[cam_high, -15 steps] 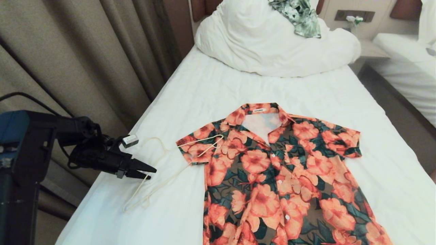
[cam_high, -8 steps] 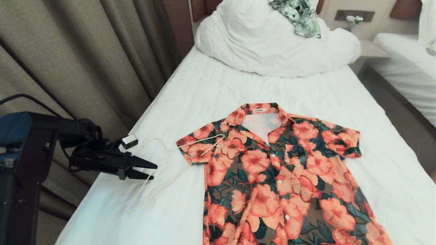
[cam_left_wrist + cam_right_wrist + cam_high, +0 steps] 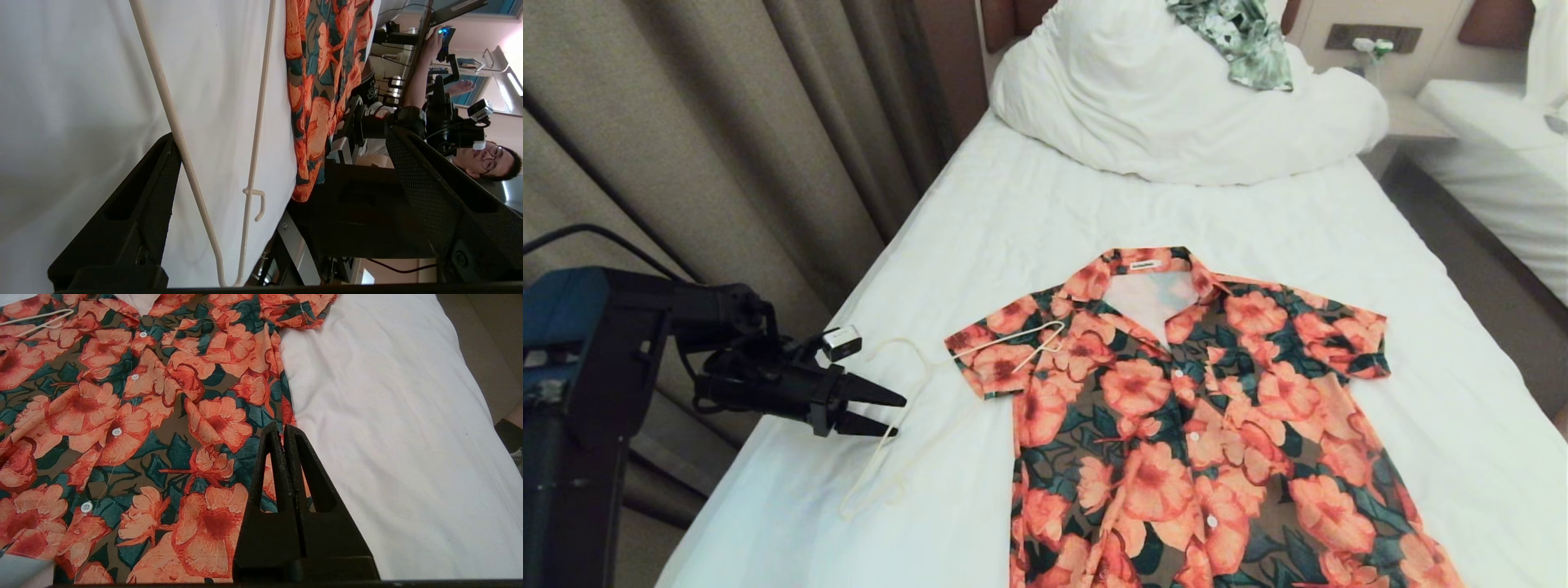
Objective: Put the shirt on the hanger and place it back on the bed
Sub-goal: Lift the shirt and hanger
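A: Where's the hanger (image 3: pixel 907 412)?
B: Lower left of the head view, flat on the bed (image 3: pixel 1045 212), one end over the shirt (image 3: pixel 1176 408) sleeve. The left gripper (image 3: pixel 882 412) is spread around a wire arm.
A: Handling?
B: Probably light, thin, slippery; pinch mid-wire. Its hook is faint. The right gripper (image 3: pixel 282 435) is pressed together above the shirt
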